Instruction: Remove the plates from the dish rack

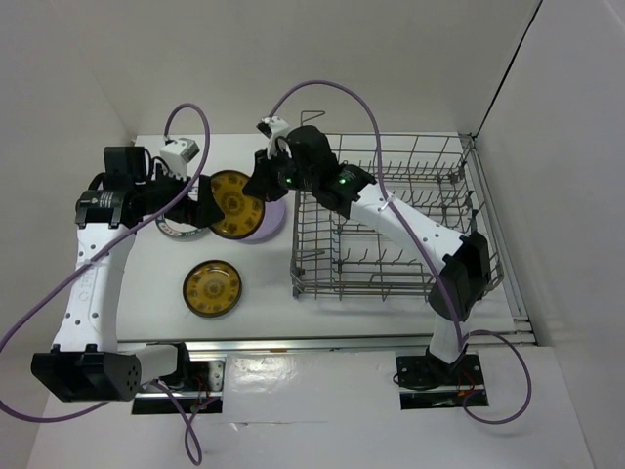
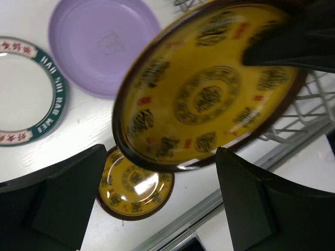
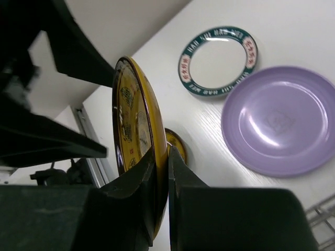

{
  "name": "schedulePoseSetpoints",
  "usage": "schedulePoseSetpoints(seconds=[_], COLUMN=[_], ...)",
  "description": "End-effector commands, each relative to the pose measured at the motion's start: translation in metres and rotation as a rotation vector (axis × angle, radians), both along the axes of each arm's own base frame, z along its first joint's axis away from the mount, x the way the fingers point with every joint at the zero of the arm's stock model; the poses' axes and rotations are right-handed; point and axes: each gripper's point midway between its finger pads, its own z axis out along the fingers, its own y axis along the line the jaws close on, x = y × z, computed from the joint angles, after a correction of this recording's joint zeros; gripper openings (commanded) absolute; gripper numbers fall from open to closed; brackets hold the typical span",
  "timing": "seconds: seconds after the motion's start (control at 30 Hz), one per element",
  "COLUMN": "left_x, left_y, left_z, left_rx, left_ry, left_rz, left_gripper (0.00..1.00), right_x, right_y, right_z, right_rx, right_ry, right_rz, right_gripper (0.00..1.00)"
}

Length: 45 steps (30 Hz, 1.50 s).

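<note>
My right gripper [image 1: 262, 186] is shut on the rim of a yellow-gold patterned plate [image 1: 234, 203] and holds it on edge above the table, left of the dish rack [image 1: 391, 225]. In the right wrist view its fingertips [image 3: 167, 157] pinch the plate [image 3: 131, 115]. My left gripper [image 1: 203, 210] is open; in the left wrist view its fingers [image 2: 57, 198] stand wide on either side of the plate's lower edge [image 2: 207, 89], not touching it. A second yellow-gold plate [image 1: 212, 288] lies flat on the table. I see no plates in the rack.
A lavender plate [image 1: 269, 225] lies flat under the held plate, next to the rack's left side. A white plate with a dark green lettered rim [image 1: 176, 231] lies under the left arm. Walls close in behind and to the right.
</note>
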Motion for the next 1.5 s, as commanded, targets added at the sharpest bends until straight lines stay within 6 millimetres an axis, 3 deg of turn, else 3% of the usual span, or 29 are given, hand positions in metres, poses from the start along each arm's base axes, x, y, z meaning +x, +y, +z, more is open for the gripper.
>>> schedulePoseSetpoints(seconds=[0.0,0.1,0.23,0.33,0.43,0.47,0.57,0.6,0.8,0.93,1.07,1.23,1.37,1.47], left_x=[0.011,0.016,0.015,0.01,0.001,0.001,-0.006,-0.004,-0.002,-0.004,-0.008,-0.017,-0.026,-0.037], left_y=[0.021,0.026,0.017,0.008,-0.004,-0.009,-0.013,-0.013,0.004,0.021,0.034,0.055,0.06,0.06], left_z=[-0.013,-0.016,-0.016,-0.014,-0.012,-0.012,-0.014,-0.016,-0.027,-0.027,-0.043,-0.077,-0.096,-0.113], left_rx=[0.065,0.085,0.047,0.012,-0.031,-0.055,-0.077,-0.078,-0.012,0.07,0.169,0.254,0.273,0.285], left_ry=[0.012,0.012,0.02,0.026,0.031,0.04,0.067,0.077,0.119,0.113,0.145,0.248,0.292,0.34], left_rz=[0.119,0.141,0.099,0.051,-0.027,-0.049,-0.086,-0.086,-0.042,-0.021,-0.047,-0.015,-0.038,-0.081], left_gripper=[1.0,1.0,1.0,0.88,0.62,0.43,0.18,0.01,0.0,0.0,0.0,0.0,0.0,0.0], right_x=[-0.018,-0.024,-0.034,-0.037,-0.045,-0.049,-0.047,-0.046,-0.038,-0.024,-0.019,-0.009,0.002,0.008], right_y=[0.011,0.009,0.014,0.016,0.019,0.02,0.022,0.024,0.03,0.025,0.028,0.023,0.009,-0.006], right_z=[0.067,0.063,0.055,0.057,0.053,0.052,0.04,0.032,0.004,-0.01,-0.025,-0.019,-0.017,-0.006], right_rx=[0.185,0.187,0.205,0.229,0.241,0.247,0.242,0.234,0.164,0.083,0.047,0.036,-0.011,-0.031], right_ry=[-0.131,-0.115,-0.097,-0.091,-0.087,-0.087,-0.08,-0.071,0.01,0.034,0.07,0.037,0.019,-0.014], right_rz=[0.09,0.1,0.164,0.181,0.235,0.26,0.259,0.259,0.24,0.186,0.175,0.114,0.017,-0.062], right_gripper=[0.0,0.0,0.0,0.0,0.0,0.0,0.0,0.0,0.01,0.3,0.55,0.71,0.74,0.76])
